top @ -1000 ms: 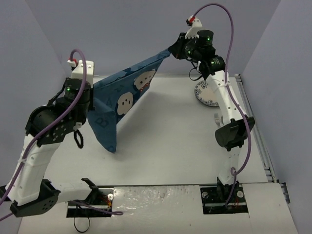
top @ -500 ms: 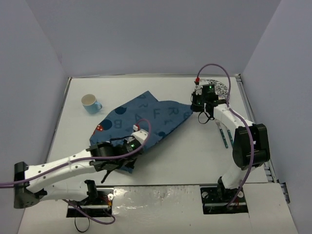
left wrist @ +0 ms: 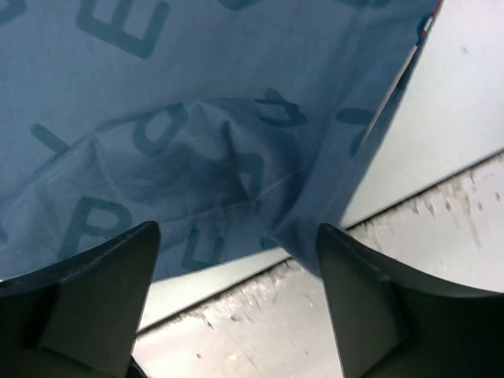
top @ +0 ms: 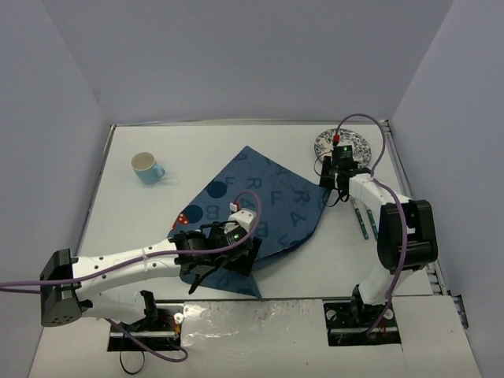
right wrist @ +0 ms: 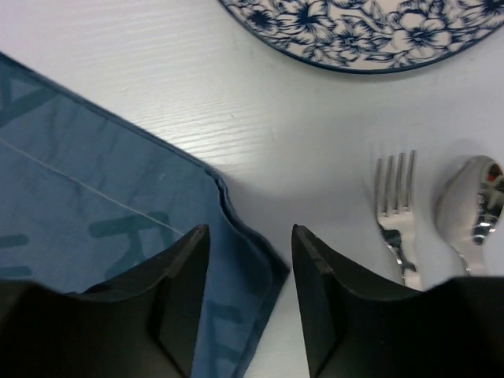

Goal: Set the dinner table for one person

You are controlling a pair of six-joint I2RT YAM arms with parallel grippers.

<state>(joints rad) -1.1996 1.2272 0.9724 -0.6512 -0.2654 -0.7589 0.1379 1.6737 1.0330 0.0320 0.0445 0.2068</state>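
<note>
Bright even light, soft shadows, sharp

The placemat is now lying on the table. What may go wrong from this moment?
The placemat is creased under the open left end effector, so dishes may sit unevenly there. The right end effector, open, hangs low over the placemat's corner beside the fork and spoon; pulling away carelessly might drag the placemat or knock them.

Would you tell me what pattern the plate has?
The plate has dark blue flowers on white; right wrist view.
</note>
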